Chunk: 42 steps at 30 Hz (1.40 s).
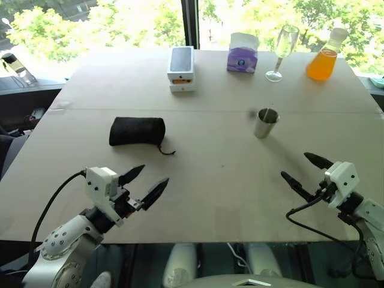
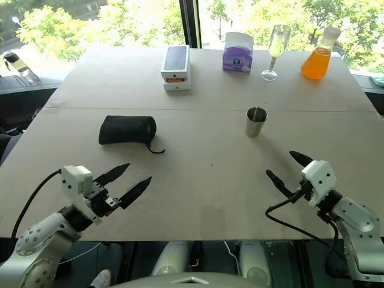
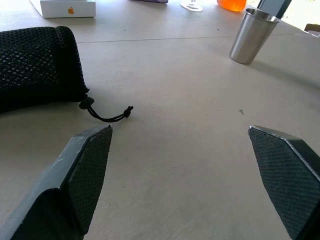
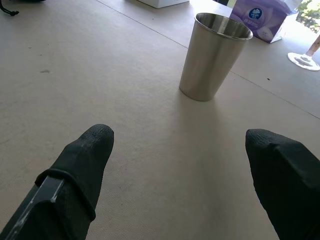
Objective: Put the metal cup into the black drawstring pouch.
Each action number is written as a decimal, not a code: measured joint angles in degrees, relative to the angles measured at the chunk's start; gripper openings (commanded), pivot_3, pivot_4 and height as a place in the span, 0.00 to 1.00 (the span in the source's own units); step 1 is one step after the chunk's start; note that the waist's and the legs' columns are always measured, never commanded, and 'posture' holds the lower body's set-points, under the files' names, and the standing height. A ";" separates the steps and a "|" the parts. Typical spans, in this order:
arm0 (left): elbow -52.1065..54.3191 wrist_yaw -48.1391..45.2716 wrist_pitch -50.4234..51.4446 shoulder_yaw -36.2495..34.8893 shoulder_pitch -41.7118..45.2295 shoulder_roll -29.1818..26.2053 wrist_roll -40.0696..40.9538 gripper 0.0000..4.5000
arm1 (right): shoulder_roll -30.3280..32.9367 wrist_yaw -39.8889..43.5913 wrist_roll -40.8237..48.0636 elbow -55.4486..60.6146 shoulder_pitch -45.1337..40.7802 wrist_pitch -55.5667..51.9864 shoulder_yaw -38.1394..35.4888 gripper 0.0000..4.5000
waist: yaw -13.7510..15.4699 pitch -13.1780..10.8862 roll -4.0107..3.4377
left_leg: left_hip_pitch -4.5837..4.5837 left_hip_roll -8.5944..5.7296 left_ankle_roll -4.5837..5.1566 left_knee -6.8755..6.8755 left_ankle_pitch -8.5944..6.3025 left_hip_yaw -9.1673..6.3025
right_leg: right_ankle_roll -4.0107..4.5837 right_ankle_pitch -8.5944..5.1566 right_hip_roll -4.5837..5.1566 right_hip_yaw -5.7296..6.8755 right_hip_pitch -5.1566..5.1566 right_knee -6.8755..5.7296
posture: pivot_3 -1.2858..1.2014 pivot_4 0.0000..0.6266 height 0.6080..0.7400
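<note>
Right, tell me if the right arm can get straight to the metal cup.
Probably yes. The metal cup stands upright on bare table ahead of the right gripper, whose jaws are open and aimed at it. Nothing lies between them; the wine glass stands farther back.

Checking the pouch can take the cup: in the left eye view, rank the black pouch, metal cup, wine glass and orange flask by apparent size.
1. black pouch, largest.
2. orange flask.
3. wine glass; it and the flask stand farther from the camera.
4. metal cup, smallest.
</note>
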State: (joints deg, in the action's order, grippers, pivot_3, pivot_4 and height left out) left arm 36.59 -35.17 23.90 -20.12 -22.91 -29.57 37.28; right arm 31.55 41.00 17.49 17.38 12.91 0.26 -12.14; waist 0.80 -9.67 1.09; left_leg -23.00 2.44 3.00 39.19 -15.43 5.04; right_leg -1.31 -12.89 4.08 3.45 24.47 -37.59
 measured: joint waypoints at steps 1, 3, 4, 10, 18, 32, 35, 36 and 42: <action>0.00 0.00 0.00 0.00 0.00 0.00 0.00 1.00 | 0.00 0.00 0.00 0.00 0.00 0.00 0.00 0.99 | 0.00 0.00 0.00 | 0.00 0.00 0.00 0.00 0.00 0.00 | 0.00 0.00 0.00 0.00 0.00 0.00 | 0.52 0.24 0.98; 0.32 1.29 0.94 0.14 0.50 -0.01 0.00 1.00 | 0.00 0.81 0.69 0.00 -0.07 0.36 0.00 0.99 | 0.00 0.00 -0.01 | 0.00 0.00 0.00 0.00 0.00 -0.01 | 0.00 0.00 0.00 0.01 0.00 0.00 | 0.52 0.24 0.98; 0.56 2.53 1.58 0.67 1.69 -0.01 -0.25 1.00 | -0.01 1.49 0.98 0.05 -0.13 1.36 0.04 0.99 | 0.05 -0.01 -0.01 | 0.00 0.00 0.00 0.00 0.00 -0.02 | 0.00 0.00 0.00 0.01 -0.01 0.00 | 0.52 0.24 0.98; 3.71 10.67 7.04 4.79 10.20 -0.93 -3.68 1.00 | 0.04 6.31 4.72 3.52 -1.13 6.29 0.54 0.99 | 0.05 -0.01 -0.02 | 0.02 -0.01 0.01 0.01 0.01 -0.02 | -0.01 0.01 -0.04 0.00 -0.06 0.00 | 0.52 0.24 0.98; 7.51 30.33 36.09 12.73 30.96 -5.02 -12.35 1.00 | 5.87 13.10 12.31 7.22 -5.72 2.52 1.10 0.99 | 0.15 -0.06 0.04 | 0.10 -0.07 0.01 0.01 0.01 -0.12 | -0.19 0.12 -0.06 0.07 -0.20 -0.01 | 0.52 0.24 0.98; -7.40 45.41 65.91 30.29 62.00 3.34 -27.87 1.00 | 7.23 13.53 15.67 8.55 -10.05 -0.22 -0.10 0.99 | 0.04 -0.22 0.31 | 0.07 -0.17 -0.04 0.00 0.04 -0.22 | -0.26 0.16 -0.05 0.11 -0.24 0.03 | 0.52 0.24 0.98; -10.89 47.03 67.59 32.20 64.60 2.98 -30.78 1.00 | 7.23 13.52 15.43 8.39 -10.06 -0.22 -0.10 0.99 | 0.04 -0.23 0.31 | 0.07 -0.16 -0.05 -0.01 0.05 -0.22 | -0.26 0.16 -0.05 0.10 -0.24 0.03 | 0.52 0.24 0.98; -11.73 47.17 67.93 32.50 65.11 2.98 -31.29 1.00 | 7.23 13.51 15.30 8.32 -10.06 -0.22 -0.10 0.99 | 0.05 -0.23 0.31 | 0.07 -0.16 -0.24 -0.01 0.16 -0.22 | -0.26 0.16 -0.04 0.11 -0.24 0.03 | 0.52 0.24 0.98; -15.65 47.73 68.50 34.16 67.55 4.33 -35.10 1.00 | 7.23 13.39 14.57 8.20 -9.64 -0.33 -0.09 0.99 | 0.14 -0.23 0.32 | 0.04 -0.17 -0.28 0.00 0.18 -0.23 | -0.17 0.22 0.01 0.11 -0.24 0.04 | 0.52 0.24 0.98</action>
State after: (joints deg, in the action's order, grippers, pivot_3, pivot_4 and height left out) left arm 20.94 12.55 92.41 14.03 44.64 -25.24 2.18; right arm 38.79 54.39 32.06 25.58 3.27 -0.06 -12.23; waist 0.94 -9.90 1.42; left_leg -22.96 2.27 2.72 39.19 -15.24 4.80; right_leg -1.48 -12.67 4.09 3.56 24.23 -37.55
